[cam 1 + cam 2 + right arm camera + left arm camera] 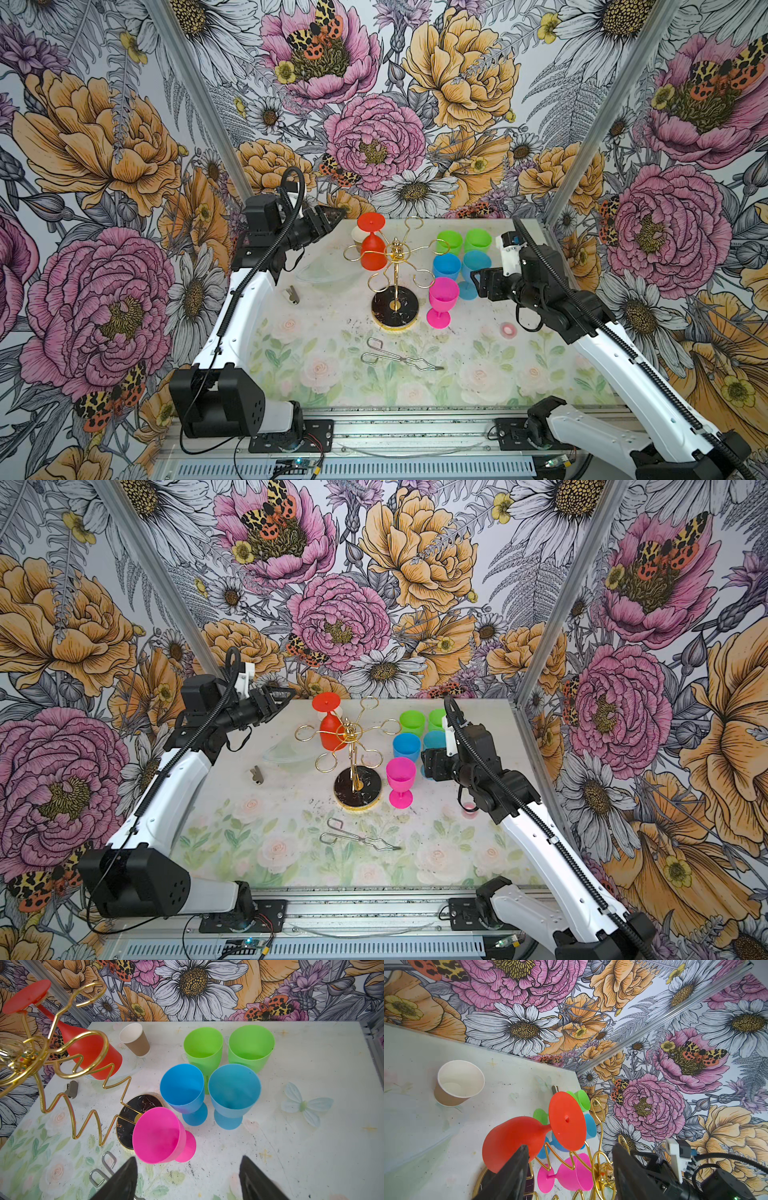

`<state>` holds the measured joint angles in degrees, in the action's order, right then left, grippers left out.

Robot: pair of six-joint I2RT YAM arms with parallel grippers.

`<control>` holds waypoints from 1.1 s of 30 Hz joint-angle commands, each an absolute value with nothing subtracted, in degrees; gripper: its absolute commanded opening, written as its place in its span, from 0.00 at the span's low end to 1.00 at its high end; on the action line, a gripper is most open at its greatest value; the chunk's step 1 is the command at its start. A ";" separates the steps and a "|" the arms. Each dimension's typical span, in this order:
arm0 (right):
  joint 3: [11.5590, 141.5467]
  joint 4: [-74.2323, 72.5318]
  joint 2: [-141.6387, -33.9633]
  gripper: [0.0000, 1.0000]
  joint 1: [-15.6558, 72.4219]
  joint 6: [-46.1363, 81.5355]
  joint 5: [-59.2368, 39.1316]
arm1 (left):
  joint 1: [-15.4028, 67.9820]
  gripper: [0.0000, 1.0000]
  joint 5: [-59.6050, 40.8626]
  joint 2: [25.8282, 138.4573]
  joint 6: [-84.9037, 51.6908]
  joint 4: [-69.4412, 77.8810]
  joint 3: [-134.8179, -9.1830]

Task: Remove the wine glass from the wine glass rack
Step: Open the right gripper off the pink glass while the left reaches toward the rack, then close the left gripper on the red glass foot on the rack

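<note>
The red wine glass (372, 253) is hanging on the wine glass rack (394, 312), not yet taken. The left hand (570, 1147) is standing unclenched beside it, seemingly gripping nothing.

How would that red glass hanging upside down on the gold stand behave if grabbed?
The red plastic wine glass looks light and stiff, probably not fragile. Its smooth rounded bowl might slip. Its stem hangs through a loop of the gold wire rack, so a crooked pull could snag.
</note>
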<state>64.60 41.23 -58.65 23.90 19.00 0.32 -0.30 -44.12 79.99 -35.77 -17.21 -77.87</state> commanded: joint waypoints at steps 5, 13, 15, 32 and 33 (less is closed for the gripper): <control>63.59 39.68 -56.14 0.78 23.54 18.28 0.35 | 0.83 0.64 -46.55 82.27 -37.88 -16.98 -79.89; 63.19 39.43 -55.87 0.77 23.54 18.55 0.43 | 2.87 0.64 -47.44 85.62 -38.43 -17.51 -82.32; 63.04 39.32 -55.68 0.78 23.53 18.61 0.52 | 3.31 0.63 -47.69 86.49 -38.33 -17.92 -83.00; 62.29 39.04 -54.83 0.78 23.48 18.55 1.14 | 6.33 0.52 -46.86 91.05 -34.72 -23.62 -86.75; 62.18 39.03 -54.67 0.78 23.54 18.59 1.27 | 6.42 0.51 -46.96 91.21 -34.72 -23.60 -86.83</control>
